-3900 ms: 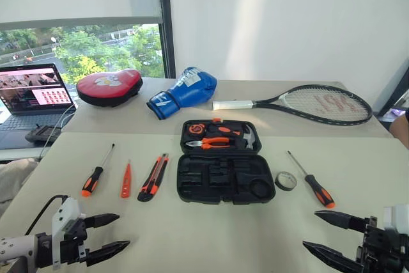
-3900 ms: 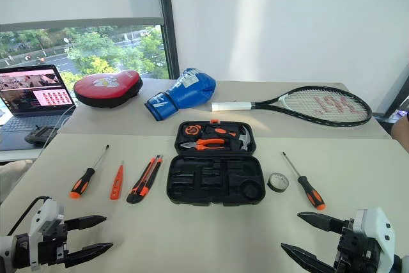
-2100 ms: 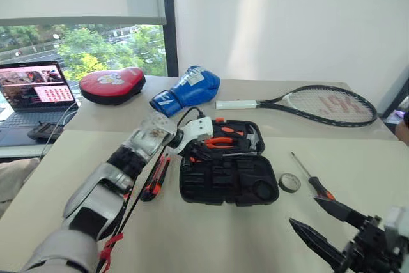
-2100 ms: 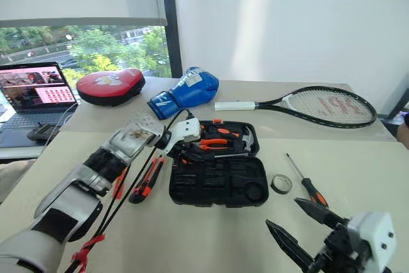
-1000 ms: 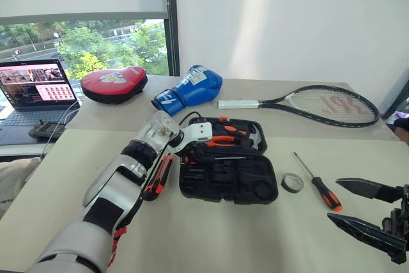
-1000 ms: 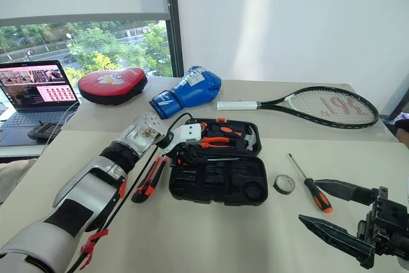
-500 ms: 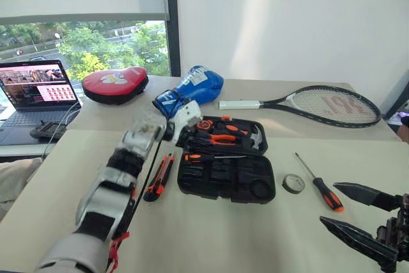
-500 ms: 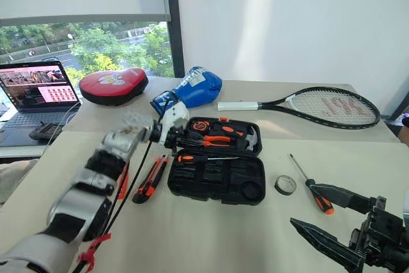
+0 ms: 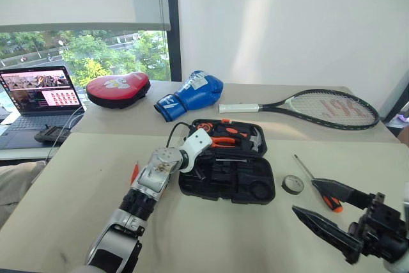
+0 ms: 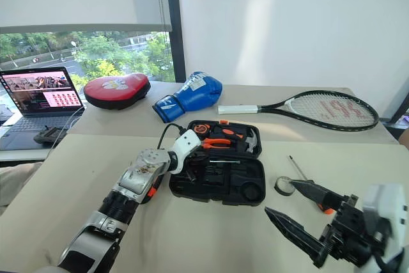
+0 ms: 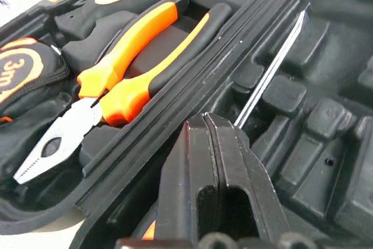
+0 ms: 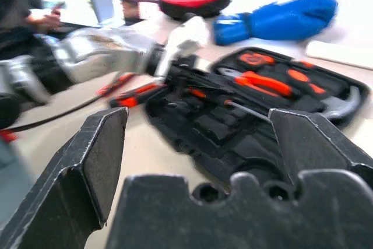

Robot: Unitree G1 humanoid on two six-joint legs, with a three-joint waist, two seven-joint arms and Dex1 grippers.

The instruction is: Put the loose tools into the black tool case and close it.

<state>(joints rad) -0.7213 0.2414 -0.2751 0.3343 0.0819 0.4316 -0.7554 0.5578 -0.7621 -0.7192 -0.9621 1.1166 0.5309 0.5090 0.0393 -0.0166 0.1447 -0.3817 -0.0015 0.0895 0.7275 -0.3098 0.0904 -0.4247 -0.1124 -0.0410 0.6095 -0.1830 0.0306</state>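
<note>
The black tool case lies open in the middle of the table. One orange-and-black screwdriver lies in its base, and its shaft runs out from under my left gripper. That gripper is shut over the screwdriver's handle at the case's left end, with nothing visible between its fingers. The tape roll and the second screwdriver lie right of the case. My right gripper hovers open just in front of them. The orange tester and the utility knife peek out beside my left arm.
The lid holds pliers, a hammer and a tape measure. On the back table are a red punch pad, a blue boxing glove and a tennis racket, and left of it stands a laptop.
My left gripper came down from the lid's back left corner onto the screwdriver's handle in the base and shut. My right gripper moved left, toward the tape roll.
</note>
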